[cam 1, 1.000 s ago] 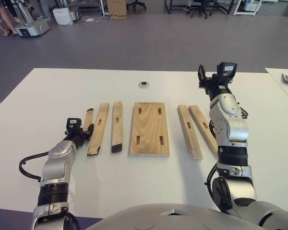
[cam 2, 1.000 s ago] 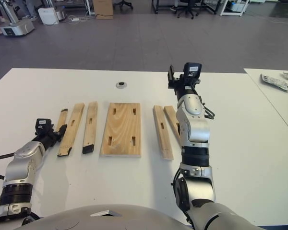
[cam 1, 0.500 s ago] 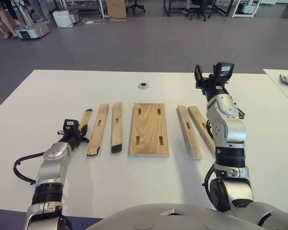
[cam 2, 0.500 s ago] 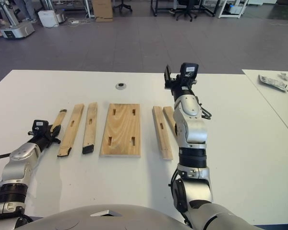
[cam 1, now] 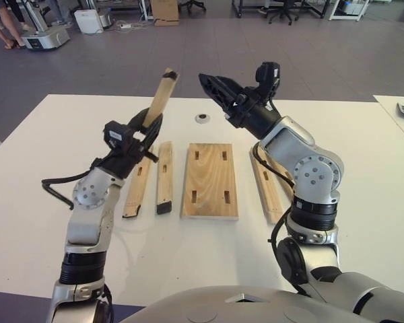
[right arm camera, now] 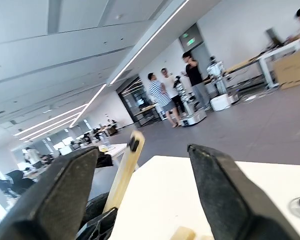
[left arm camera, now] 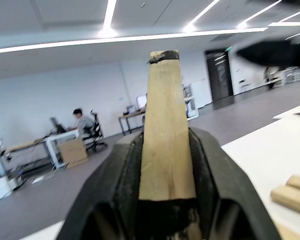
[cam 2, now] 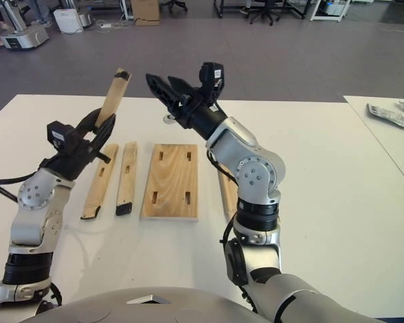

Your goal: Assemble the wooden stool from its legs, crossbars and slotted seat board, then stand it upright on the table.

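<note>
Left gripper [left arm camera: 165,140] clamped on a wooden leg [left arm camera: 164,110]. The leg juts straight out past the black fingers [left arm camera: 115,175], dark end farthest. More wooden pieces [left arm camera: 291,192] lie on the white table [left arm camera: 262,145] beyond.

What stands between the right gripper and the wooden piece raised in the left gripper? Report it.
Nothing visible. The open right gripper faces the wooden piece across open air; the left gripper holds it tilted up above the table. The seat board lies flat below, out of the path.

A small round disc [cam 1: 201,119] lies on the white table [cam 1: 54,134].
</note>
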### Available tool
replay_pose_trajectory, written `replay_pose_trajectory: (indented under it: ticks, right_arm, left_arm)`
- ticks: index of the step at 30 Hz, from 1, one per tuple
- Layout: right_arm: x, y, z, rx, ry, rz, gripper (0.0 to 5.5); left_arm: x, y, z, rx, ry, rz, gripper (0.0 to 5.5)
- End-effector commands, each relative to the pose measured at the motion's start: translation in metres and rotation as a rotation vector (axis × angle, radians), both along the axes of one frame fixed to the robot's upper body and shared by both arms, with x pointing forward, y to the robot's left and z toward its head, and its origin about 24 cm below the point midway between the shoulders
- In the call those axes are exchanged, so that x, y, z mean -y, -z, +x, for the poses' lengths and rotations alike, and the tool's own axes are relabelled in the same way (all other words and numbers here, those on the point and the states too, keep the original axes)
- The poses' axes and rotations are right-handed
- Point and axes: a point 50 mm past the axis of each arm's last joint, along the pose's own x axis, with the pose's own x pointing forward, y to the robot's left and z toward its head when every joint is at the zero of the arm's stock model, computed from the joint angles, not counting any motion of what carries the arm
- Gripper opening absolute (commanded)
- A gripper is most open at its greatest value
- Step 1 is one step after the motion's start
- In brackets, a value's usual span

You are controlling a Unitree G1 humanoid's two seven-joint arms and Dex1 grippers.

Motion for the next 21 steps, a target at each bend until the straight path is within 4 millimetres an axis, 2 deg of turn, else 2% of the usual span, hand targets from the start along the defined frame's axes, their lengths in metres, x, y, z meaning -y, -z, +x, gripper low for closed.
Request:
replay_pose_trajectory:
  ticks: [1, 6, 21]
  right_arm:
    - [0.000, -0.009, -0.001, -0.027, -0.037, 0.054, 3.35]
    - [0.002, -0.014, -0.002, -0.056, -0.064, 0.130, 3.35]
    - [0.003, -0.012, 0.000, -0.125, -0.082, 0.169, 0.53]
  left_arm:
    - [0.021, -0.007, 0.002, 0.008, 0.113, 0.003, 1.28]
    - [0.035, -0.003, 0.002, -0.005, 0.213, 0.009, 1.28]
    - [0.038, -0.003, 0.000, 0.006, 0.224, -0.040, 1.28]
